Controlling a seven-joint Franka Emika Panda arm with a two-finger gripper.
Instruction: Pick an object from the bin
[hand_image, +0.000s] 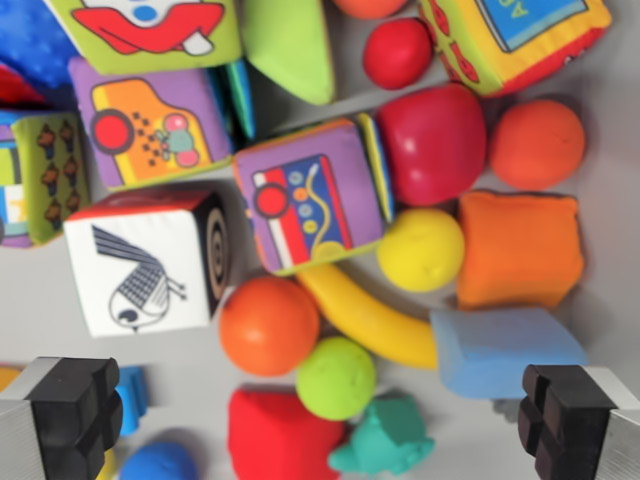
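- gripper (320, 425) is spread wide with nothing between the jaws; black pads (75, 415) sit at the lower left and lower right corners of the frame.
- Nearest the midpoint: green ball (337, 377), just above centre between the pads. It touches the orange ball (268, 325) at its upper left and sits just above the teal toy (385, 438) and red soft shape (280, 435) at the bottom edge.
- Judgement: green ball is the best-aligned pick. It's round, so no long axis to match, and only a small forward shift looks needed.
- Open room: bare bin floor (185, 375) on the ball's left only beyond the orange ball and red soft shape; on the right the blue foam block (500, 350) sits near the right pad and could get clipped.
- yellow banana (375, 320) runs diagonally from centre down to the right, tucked against the blue block; its axis lies skewed to the jaw line, so a worse pick.
- Mid frame: white bird cube (150, 260) at left, purple cube (310, 195) at centre, yellow ball (420, 250), orange block (520, 248) at right. All tightly packed.
- Far, top of frame: more cubes, red balls, green wedge (290, 45); crowded, with no clear finger gaps.
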